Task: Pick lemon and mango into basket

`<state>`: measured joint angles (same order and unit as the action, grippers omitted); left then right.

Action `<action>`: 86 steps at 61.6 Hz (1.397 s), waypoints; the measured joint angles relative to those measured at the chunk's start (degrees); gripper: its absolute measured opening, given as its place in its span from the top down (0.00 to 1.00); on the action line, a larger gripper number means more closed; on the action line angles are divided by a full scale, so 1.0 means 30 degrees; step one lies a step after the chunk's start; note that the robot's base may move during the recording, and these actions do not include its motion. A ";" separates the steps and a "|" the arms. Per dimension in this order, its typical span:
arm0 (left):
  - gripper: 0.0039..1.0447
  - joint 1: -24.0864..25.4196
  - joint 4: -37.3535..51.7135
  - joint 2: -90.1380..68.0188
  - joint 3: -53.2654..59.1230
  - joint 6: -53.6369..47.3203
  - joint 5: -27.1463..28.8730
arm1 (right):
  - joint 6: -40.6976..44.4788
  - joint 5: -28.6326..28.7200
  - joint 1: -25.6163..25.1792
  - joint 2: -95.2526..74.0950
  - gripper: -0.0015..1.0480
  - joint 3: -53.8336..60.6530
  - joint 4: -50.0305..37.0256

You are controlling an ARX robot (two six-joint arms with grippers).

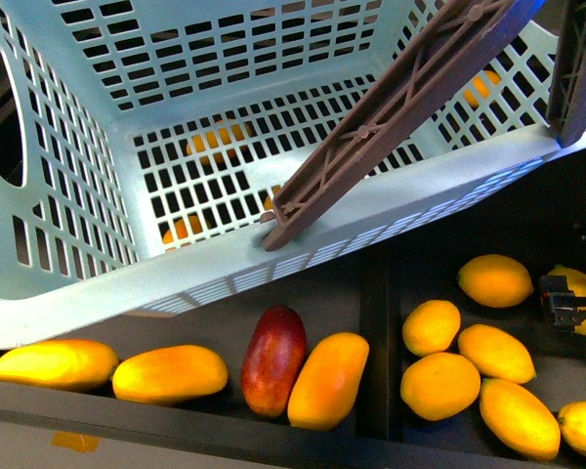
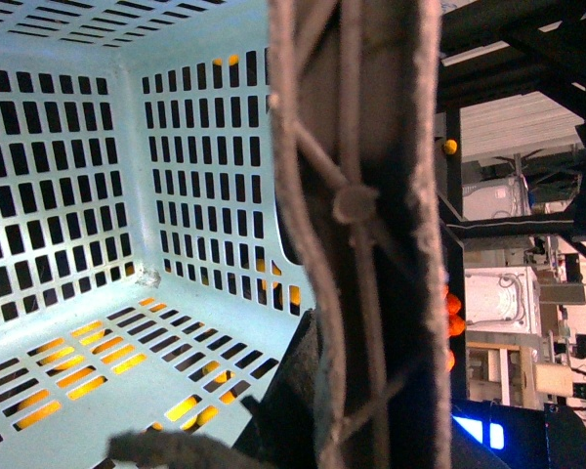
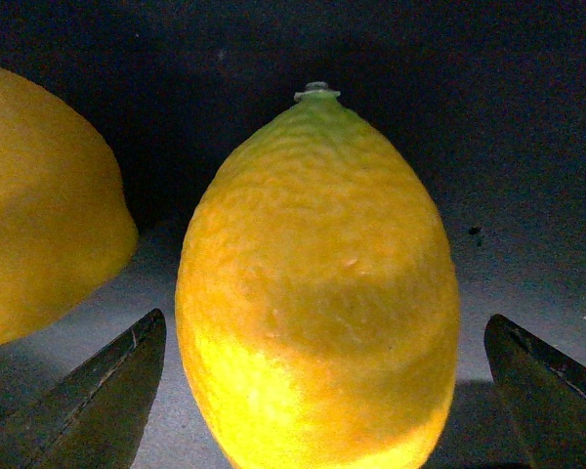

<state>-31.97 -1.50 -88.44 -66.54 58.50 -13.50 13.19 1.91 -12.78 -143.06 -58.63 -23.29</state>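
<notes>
Lemon [image 3: 317, 283], a small oval yellow fruit, sits off the right corner of the pale teal slotted plastic basket [image 1: 98, 283], between the spread, empty fingers of the right gripper [image 3: 322, 322]. The elongated yellow-orange mango [image 1: 327, 379] also lies outside the basket, so neither fruit is in. I cannot tell the left gripper's grip.

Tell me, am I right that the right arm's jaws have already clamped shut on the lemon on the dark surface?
Not yet. The right wrist view shows the right arm's jaws open on either side of the lemon, with a gap on each side, not clamped on it. The lemon does rest on the dark surface.
</notes>
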 joint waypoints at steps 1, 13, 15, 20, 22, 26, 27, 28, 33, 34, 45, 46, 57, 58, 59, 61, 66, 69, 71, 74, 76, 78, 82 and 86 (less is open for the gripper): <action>0.95 0.0000 0.0000 0.0000 0.0000 0.0000 0.0000 | 0.0000 0.0015 0.0000 -0.0044 0.15 -0.0007 0.0022; 0.95 -0.0007 0.0000 0.0000 0.0000 0.0007 -0.0007 | -0.0102 0.0240 -0.0109 -0.0284 0.40 0.0109 -0.0080; 0.95 -0.0007 0.0000 0.0000 0.0000 0.0007 -0.0007 | -0.0138 0.0299 -0.0146 -0.0284 0.44 0.0189 -0.0168; 0.95 -0.0007 0.0000 0.0000 0.0000 0.0007 -0.0007 | -0.0357 0.0386 -0.0240 -0.0255 0.47 0.0386 -0.0437; 0.95 -0.0007 0.0000 0.0000 0.0000 0.0007 -0.0015 | -0.0510 0.0437 -0.0277 -0.0168 0.48 0.0590 -0.0612; 0.95 -0.0007 0.0000 0.0000 0.0000 0.0000 -0.0015 | -0.0750 0.0568 -0.0350 0.0073 0.49 0.0984 -0.0838; 0.95 -0.0007 0.0000 0.0000 0.0000 0.0000 -0.0007 | -0.0780 0.0597 -0.0372 0.0146 0.49 0.1078 -0.0867; 0.95 -0.0007 0.0000 0.0000 0.0000 0.0000 -0.0015 | -0.0903 0.0714 -0.0415 0.0313 0.49 0.1275 -0.0984; 0.95 -0.0007 0.0000 0.0000 0.0000 0.0007 -0.0007 | -0.0984 0.0831 -0.0561 0.0991 0.49 0.1923 -0.1319; 0.95 -0.0007 0.0000 0.0000 0.0000 0.0007 -0.0015 | -0.0984 0.0867 -0.0590 0.1144 0.49 0.2040 -0.1370; 0.95 0.0000 0.0000 0.0000 0.0000 0.0007 0.0000 | -0.0947 0.1639 -0.1209 0.4226 0.50 0.4000 -0.1916; 0.95 -0.0007 0.0000 0.0000 0.0000 0.0007 0.0000 | -0.0940 0.1712 -0.1260 0.4473 0.50 0.4153 -0.1931; 0.95 -0.0007 0.0000 0.0000 0.0000 0.0007 -0.0015 | -0.0903 0.3191 -0.2222 0.9945 0.50 0.6899 -0.1523; 0.95 -0.0007 0.0000 0.0000 0.0000 0.0007 -0.0015 | -0.0911 0.3264 -0.2280 1.0331 0.50 0.7038 -0.1486; 0.95 -0.0007 0.0000 0.0000 0.0000 0.0007 -0.0015 | -0.0954 0.3381 -0.2390 1.1111 0.50 0.7308 -0.1355; 0.95 -0.0007 0.0000 0.0000 0.0000 0.0007 -0.0015 | -0.0954 0.3526 -0.2492 1.1905 0.50 0.7541 -0.1173; 0.95 -0.0007 0.0000 0.0000 0.0000 0.0007 -0.0015 | -0.1195 0.4255 -0.2769 1.4746 0.50 0.8189 -0.0262; 0.95 -0.0007 0.0000 0.0000 0.0000 0.0007 -0.0007 | -0.1800 0.5071 -0.2790 1.7471 0.50 0.8502 0.0823; 0.95 -0.0007 0.0000 0.0000 0.0000 0.0000 -0.0007 | -0.2018 0.5348 -0.2739 1.8593 0.50 0.8524 0.1217; 0.95 -0.0007 0.0000 0.0000 0.0000 0.0007 -0.0007 | -0.2368 0.5537 -0.2565 1.9948 0.50 0.8502 0.1887; 0.95 -0.0007 0.0000 0.0000 0.0000 0.0007 -0.0015 | -0.2616 0.5595 -0.2375 2.0917 0.50 0.8444 0.2317; 0.95 -0.0007 0.0000 0.0000 0.0000 0.0007 -0.0007 | -0.2725 0.5588 -0.2215 2.1493 0.50 0.8386 0.2572; 0.95 0.0000 0.0000 0.0000 0.0000 0.0007 0.0000 | -0.3293 0.5508 -0.1574 2.2935 0.50 0.8087 0.3147; 0.95 0.0000 0.0000 0.0000 0.0000 0.0000 0.0000 | -0.3738 0.5217 -0.0845 2.3773 0.50 0.7745 0.3417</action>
<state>-31.97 -1.50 -88.44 -66.54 58.50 -13.50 1.98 17.56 -15.31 -71.75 -35.40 -13.04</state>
